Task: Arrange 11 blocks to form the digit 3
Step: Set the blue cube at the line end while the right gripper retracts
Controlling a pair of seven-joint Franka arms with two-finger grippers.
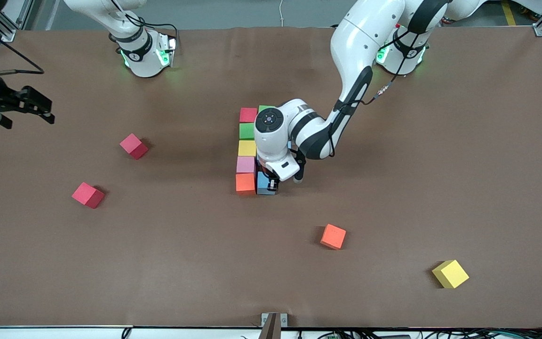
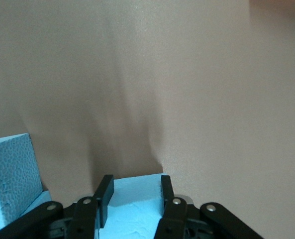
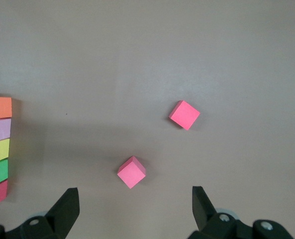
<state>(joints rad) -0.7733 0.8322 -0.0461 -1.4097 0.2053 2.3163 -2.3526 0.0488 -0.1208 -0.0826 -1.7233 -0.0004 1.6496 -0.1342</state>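
Five blocks form a straight column on the table: red, green, yellow, pink and orange. A second green block peeks out beside the red one, mostly hidden by the left arm. My left gripper is shut on a light blue block, low beside the orange block. Another light blue block stands a short way from it. My right gripper hangs open and holds nothing, over the table's right-arm end.
Loose blocks lie apart: two red ones toward the right arm's end, an orange one and a yellow one nearer the front camera toward the left arm's end. The right wrist view shows both red blocks.
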